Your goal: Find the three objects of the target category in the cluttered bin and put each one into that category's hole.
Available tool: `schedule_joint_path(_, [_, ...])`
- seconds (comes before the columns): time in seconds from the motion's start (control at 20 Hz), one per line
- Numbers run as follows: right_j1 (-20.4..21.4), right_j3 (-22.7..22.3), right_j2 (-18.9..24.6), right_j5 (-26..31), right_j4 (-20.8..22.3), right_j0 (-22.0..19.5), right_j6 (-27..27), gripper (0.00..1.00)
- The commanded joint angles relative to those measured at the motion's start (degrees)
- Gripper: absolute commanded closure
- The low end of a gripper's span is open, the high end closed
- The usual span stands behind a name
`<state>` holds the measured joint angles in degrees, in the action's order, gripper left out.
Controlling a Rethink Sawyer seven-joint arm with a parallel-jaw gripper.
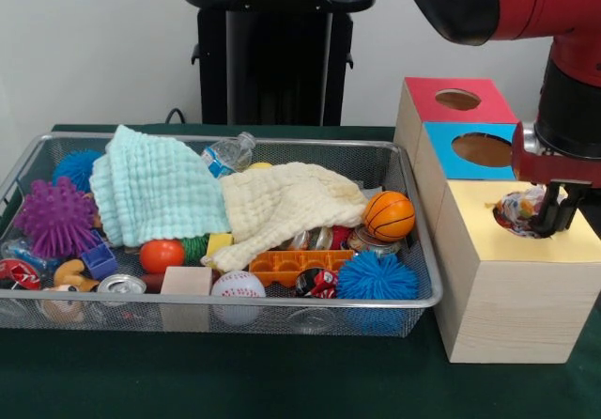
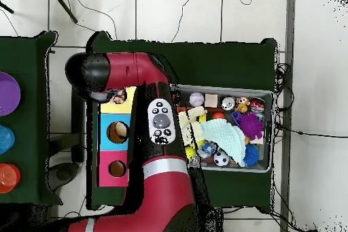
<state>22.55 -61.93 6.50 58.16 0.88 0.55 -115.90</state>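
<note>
Green cloth on the counter sits closest to the camera, then the wire mesh bin packed with balls, cans and blocks, with a mint washcloth and a cream washcloth draped over the pile, probably hiding more stuff on purpose. Off to the side are three wooden boxes, and the gripper hangs right over the hole of the yellow-topped box, closed around a crumpled plastic wrapper, so I'd guess it's lined up for a drop. That wrapper looks squashed, with shiny silver and red and dark print, sitting half in the hole. Blue box and red box holes look empty.
</note>
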Motion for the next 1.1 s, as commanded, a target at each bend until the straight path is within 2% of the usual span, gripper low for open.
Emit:
schedule_joint_path(0.05, [-7.72, -4.10, -0.04, -10.57, 3.01, -0.99, -6.26, 1.00])
schedule_joint_path(0.3, [-4.58, -7.26, -0.04, -8.62, 2.80, -1.96, -4.52, 1.00])
schedule_joint_path(0.75, [-2.94, -10.57, 1.58, -8.74, 4.24, -5.94, 2.99, 1.00])
schedule_joint_path(0.95, [-1.06, -12.10, 2.12, -6.26, 3.79, -6.46, 3.32, 1.00])
schedule_joint_path(1.1, [-1.80, -12.12, 2.82, -7.02, 4.00, -7.01, 3.81, 1.00])
